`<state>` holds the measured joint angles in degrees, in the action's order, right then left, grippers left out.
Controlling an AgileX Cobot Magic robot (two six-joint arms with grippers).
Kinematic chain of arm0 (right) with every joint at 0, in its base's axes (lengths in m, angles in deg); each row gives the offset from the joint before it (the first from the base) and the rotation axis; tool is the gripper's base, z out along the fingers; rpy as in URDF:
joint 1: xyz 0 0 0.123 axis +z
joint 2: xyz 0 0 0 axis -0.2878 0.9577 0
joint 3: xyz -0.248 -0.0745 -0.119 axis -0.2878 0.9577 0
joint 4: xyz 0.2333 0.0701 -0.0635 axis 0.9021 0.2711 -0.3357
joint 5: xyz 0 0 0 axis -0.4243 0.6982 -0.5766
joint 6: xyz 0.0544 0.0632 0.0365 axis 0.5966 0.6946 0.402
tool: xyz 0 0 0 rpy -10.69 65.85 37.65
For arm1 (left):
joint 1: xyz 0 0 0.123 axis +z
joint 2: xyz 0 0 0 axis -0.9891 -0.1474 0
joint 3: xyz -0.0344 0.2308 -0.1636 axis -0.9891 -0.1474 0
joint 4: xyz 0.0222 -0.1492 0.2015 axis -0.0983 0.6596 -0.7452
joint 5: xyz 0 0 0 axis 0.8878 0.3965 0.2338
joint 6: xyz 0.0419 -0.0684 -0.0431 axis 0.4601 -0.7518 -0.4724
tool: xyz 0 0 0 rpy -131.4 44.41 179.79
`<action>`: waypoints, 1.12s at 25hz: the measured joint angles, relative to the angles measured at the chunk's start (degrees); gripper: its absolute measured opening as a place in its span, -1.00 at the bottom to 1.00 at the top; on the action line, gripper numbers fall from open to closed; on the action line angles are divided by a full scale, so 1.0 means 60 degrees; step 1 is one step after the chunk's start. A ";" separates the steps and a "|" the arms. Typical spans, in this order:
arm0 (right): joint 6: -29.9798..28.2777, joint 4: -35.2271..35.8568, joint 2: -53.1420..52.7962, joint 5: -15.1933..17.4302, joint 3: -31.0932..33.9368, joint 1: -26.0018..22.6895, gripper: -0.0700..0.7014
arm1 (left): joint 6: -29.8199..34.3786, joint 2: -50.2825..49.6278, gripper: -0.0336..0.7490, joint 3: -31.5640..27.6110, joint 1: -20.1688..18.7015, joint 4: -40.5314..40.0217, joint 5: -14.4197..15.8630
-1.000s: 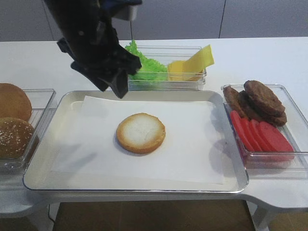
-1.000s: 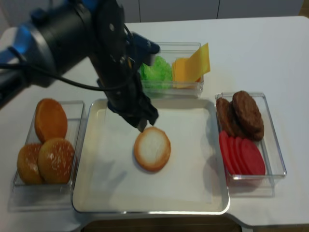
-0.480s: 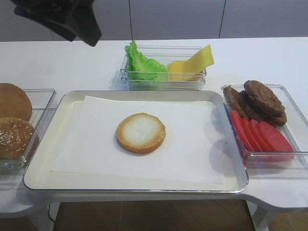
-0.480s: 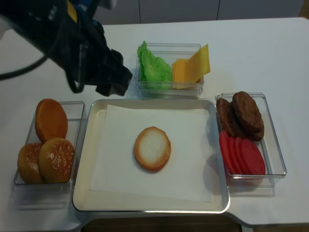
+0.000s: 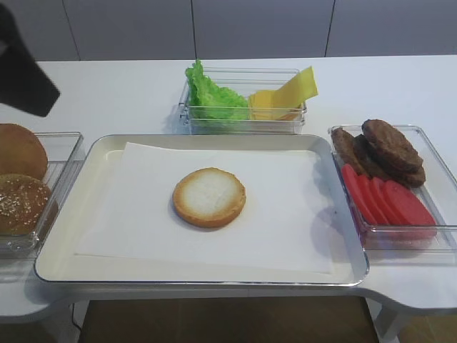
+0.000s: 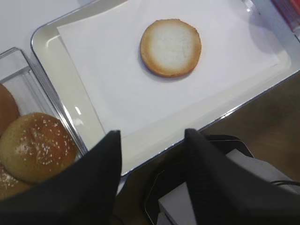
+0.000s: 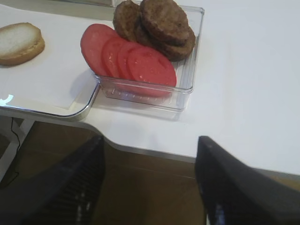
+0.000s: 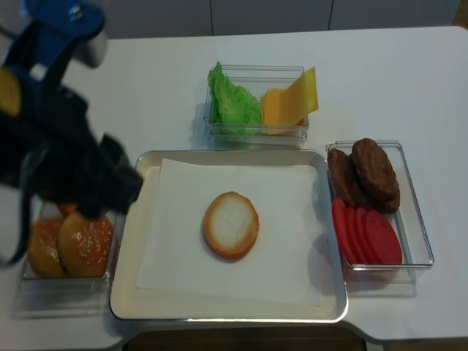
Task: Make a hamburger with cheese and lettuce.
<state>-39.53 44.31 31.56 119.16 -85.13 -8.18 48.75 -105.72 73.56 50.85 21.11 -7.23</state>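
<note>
A white, smooth counter [image 5: 107, 93] carries everything. On it sits a shallow metal tray [image 5: 64, 236] with rounded corners, lined with a white paper sheet [image 5: 285, 214]. In the middle of the sheet lies the hamburger [image 5: 208, 197], so far one round bun half, golden crust, pale cut face up.

Three clear plastic bins stand around the tray. The far bin [image 5: 243, 123] holds the lettuce [image 5: 213, 95], a ruffled green bunch, on the left, and the cheese [image 5: 289, 95], thin yellow squares, on the right, one slice leaning up over the rim. The right bin [image 5: 400, 232] holds three dark, coarse meat patties [image 5: 389, 146] stacked at the back and four overlapping red tomato slices [image 5: 385, 200] in front. The left bin [image 8: 69, 281] holds three domed buns [image 8: 84, 241], two of them sesame-speckled.

The left gripper [image 6: 152, 161] hovers above the tray's near-left edge, its black fingers spread, nothing between them. The right gripper [image 7: 150, 180] hangs off the counter's front edge near the tomato bin, fingers also wide apart and empty.
</note>
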 joint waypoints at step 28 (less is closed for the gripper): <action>0.0000 0.0000 0.0000 0.0000 0.0000 0.0000 0.41 | 0.0402 1.0022 -0.09 -0.6110 0.0000 0.0179 0.0054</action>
<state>-39.53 44.31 31.56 119.16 -85.13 -8.18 51.17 -45.58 36.90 50.85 22.18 -6.91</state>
